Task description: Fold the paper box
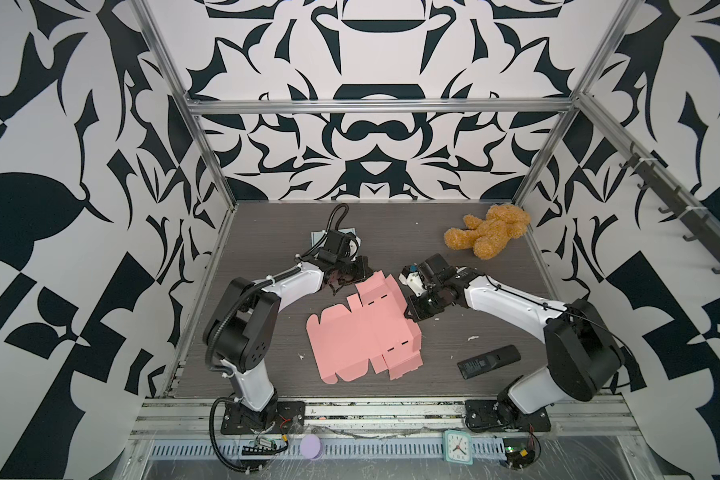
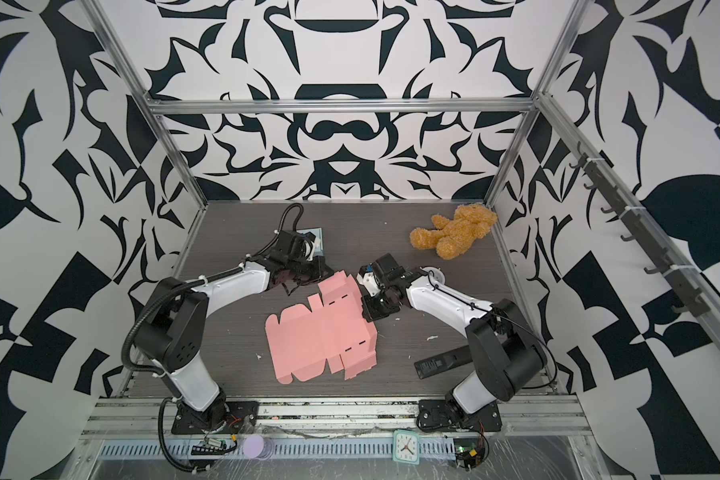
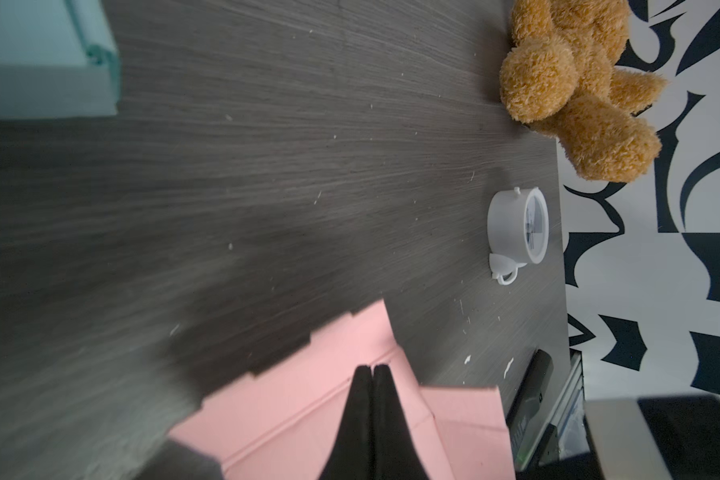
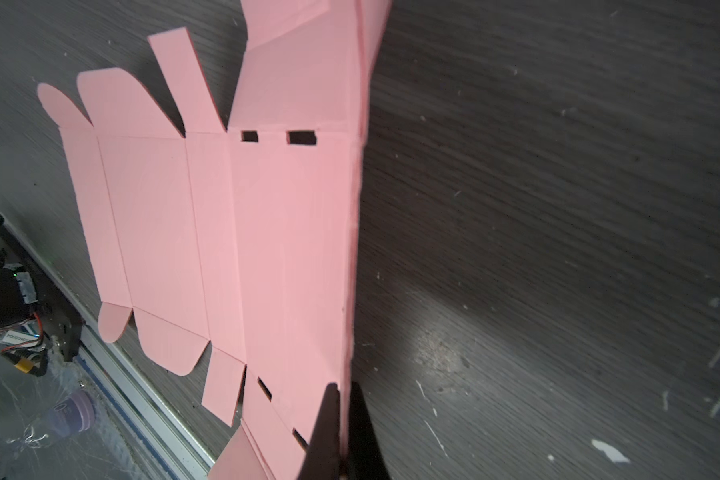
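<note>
— Paper box (image 1: 362, 332)?
— Lying on the worktop (image 1: 391, 232). Right jaws are clamped tight on its right edge. Left jaws are closed at its far flap; I can't tell if they grip it.
— Anything else?
— Left wrist view shows a white alarm clock (image 3: 518, 226); right wrist view doesn't.

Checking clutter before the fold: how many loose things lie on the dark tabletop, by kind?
pink paper box blank: 1
teddy bear: 1
black remote: 1
white alarm clock: 1
teal box: 1
Total: 5
</note>
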You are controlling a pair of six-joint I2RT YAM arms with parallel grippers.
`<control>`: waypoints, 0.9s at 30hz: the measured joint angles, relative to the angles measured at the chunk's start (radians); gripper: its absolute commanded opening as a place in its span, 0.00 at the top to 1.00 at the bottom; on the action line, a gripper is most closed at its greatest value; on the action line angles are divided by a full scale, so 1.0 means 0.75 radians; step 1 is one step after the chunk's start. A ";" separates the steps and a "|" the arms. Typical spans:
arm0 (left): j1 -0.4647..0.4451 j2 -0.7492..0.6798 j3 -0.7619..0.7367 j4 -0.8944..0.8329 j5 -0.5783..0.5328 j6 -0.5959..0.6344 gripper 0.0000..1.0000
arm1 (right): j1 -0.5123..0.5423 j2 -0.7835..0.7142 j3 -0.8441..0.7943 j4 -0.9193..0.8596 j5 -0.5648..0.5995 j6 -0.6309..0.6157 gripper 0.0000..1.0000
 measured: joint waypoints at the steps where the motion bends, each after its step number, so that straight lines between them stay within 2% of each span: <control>1: -0.003 0.041 0.037 0.007 0.014 -0.004 1.00 | 0.003 -0.006 0.002 -0.003 0.003 -0.001 1.00; 6: -0.033 0.141 0.130 0.023 0.064 -0.006 1.00 | 0.008 -0.014 0.008 -0.019 0.014 -0.007 1.00; 14: -0.084 0.152 0.137 0.033 0.128 -0.005 1.00 | 0.010 -0.014 0.009 -0.030 0.035 -0.031 1.00; 27: -0.162 -0.005 -0.074 0.047 0.118 -0.005 1.00 | 0.010 0.005 0.063 -0.078 0.066 -0.071 1.00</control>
